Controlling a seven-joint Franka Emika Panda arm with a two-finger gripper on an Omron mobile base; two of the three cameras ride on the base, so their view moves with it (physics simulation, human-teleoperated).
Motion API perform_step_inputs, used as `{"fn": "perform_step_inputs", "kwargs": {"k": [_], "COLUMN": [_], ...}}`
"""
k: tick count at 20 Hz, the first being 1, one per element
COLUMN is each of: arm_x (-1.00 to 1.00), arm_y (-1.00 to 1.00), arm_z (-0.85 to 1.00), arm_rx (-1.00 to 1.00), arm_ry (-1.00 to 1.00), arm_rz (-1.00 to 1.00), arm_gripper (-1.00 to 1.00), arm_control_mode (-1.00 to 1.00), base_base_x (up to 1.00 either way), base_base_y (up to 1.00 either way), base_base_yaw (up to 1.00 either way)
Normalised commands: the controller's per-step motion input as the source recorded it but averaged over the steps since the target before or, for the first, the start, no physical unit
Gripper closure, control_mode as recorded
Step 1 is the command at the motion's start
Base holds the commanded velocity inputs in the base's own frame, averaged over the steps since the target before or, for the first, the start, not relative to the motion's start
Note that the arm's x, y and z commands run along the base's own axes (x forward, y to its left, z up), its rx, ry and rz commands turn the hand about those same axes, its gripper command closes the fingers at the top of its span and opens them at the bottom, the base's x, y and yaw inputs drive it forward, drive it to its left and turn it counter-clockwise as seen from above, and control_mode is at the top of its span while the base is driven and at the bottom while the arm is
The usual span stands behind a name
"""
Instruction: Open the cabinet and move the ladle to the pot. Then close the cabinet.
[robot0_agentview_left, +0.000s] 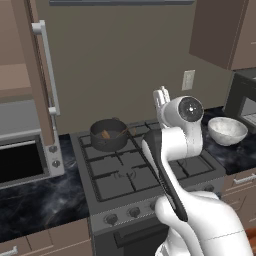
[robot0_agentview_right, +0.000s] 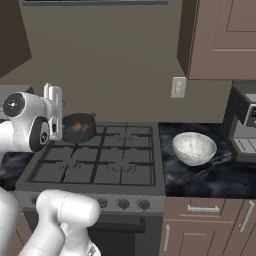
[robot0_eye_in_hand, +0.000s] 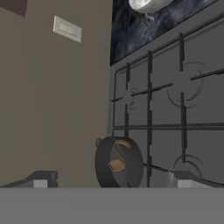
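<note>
In the left base view, far to the left of the tool and higher than it, the brown wall cabinet door with a recessed panel (robot0_agentview_left: 37, 75) stands swung open, and its long vertical silver bar handle (robot0_agentview_left: 47, 67) faces the room. Under it, the silver microwave with a dark window (robot0_agentview_left: 25, 157) sits on the dark marbled worktop (robot0_agentview_left: 40, 205).

Next comes the low round dark grey pot with a thick rim (robot0_agentview_left: 108, 134). It stands on the rear left burner of the grey gas stove with black grates (robot0_agentview_left: 135, 175), to the left of the tool and lower than it. The small brown ladle with a thin curved handle (robot0_agentview_left: 112, 133) lies inside this pot, its oval bowl down in the pot and its handle leaning over the rim toward the tool.

The tool (robot0_agentview_left: 161, 96) is raised above the stove, apart from the pot, with nothing between its fingers. In the hand view its two dark fingertips (robot0_eye_in_hand: 41, 179) stand wide apart, and the pot (robot0_eye_in_hand: 119, 162) with the ladle (robot0_eye_in_hand: 117, 164) shows between them, further away.

To the right of the tool, on the worktop, a white speckled bowl (robot0_agentview_left: 227, 131) stands well apart. On the wall behind, a white socket plate (robot0_agentview_left: 188, 80) is mounted. At the far right a dark coffee machine (robot0_agentview_right: 242, 125) stands just beside the bowl (robot0_agentview_right: 194, 148).
</note>
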Motion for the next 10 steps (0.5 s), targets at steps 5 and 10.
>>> {"fn": "perform_step_inputs", "kwargs": {"k": [5, 10], "arm_x": [-0.20, -0.25], "arm_y": [0.00, 0.00], "arm_z": [0.27, 0.29], "arm_rx": [0.00, 0.00], "arm_ry": [-0.11, -0.09], "arm_rz": [0.01, 0.00], "arm_gripper": [-1.00, -1.00], "arm_control_mode": [-1.00, -1.00], "base_base_x": [0.00, 0.00], "base_base_y": [0.00, 0.00], "base_base_yaw": [0.00, 0.00]}}
